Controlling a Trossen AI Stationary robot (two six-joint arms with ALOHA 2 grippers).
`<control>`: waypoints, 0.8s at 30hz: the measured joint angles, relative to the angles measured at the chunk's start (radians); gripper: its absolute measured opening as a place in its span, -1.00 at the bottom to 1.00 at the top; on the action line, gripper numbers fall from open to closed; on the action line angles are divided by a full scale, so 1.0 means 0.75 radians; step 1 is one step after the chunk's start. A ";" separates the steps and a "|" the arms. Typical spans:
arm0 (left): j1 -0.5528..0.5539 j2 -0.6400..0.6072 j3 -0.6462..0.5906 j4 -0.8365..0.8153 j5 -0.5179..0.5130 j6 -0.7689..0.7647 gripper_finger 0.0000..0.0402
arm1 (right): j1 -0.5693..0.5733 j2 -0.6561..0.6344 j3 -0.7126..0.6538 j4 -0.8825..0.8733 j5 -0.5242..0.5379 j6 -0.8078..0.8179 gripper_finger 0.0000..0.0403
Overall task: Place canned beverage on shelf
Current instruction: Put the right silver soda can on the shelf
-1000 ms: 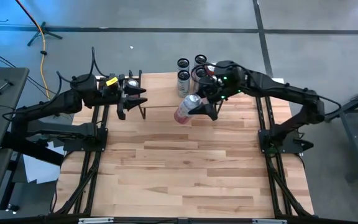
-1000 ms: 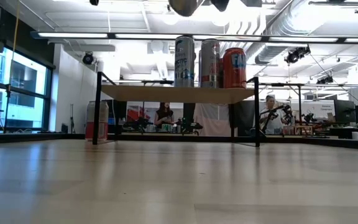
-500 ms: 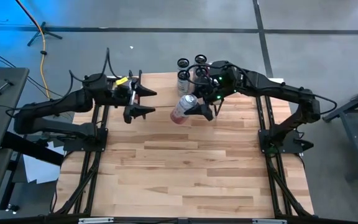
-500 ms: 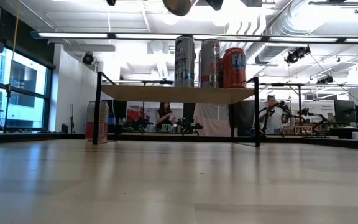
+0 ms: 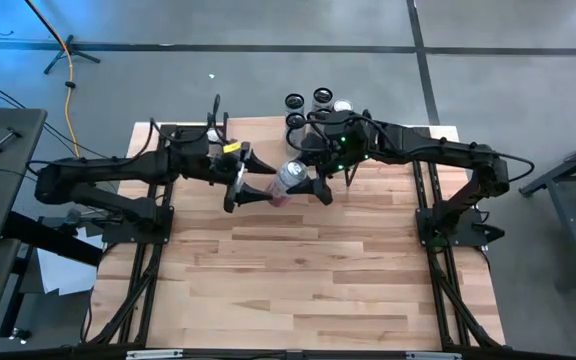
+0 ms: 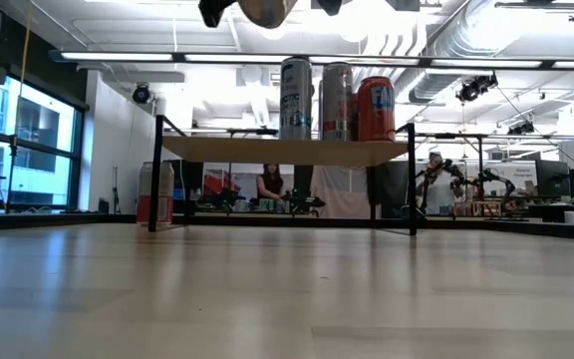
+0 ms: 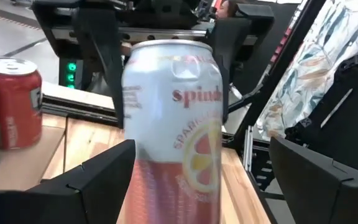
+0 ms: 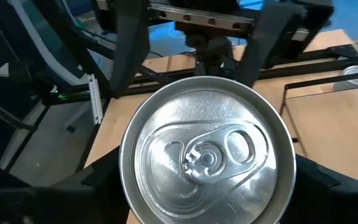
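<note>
Above the wooden table, the shelf stood at the far edge with five upright cans on its plank. The right gripper was clamped on a pink and white can held in the air, its long axis tilted but nearer upright, the lid toward the right wrist. The left gripper stood wide around the can's other end, not gripping.

Right tool apparently grips can; left tool open beside.

Bright ceiling strip lights glare; the near can looks perhaps slightly soft.
</note>
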 joint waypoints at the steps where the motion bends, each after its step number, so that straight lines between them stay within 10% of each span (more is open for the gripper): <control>1: -0.004 0.014 0.000 0.018 0.000 -0.002 0.66 | 0.001 0.000 0.000 -0.001 -0.003 -0.002 0.38; 24: -0.034 0.221 0.001 0.170 0.067 0.036 0.61 | 0.033 0.022 0.000 0.014 -0.010 -0.057 0.38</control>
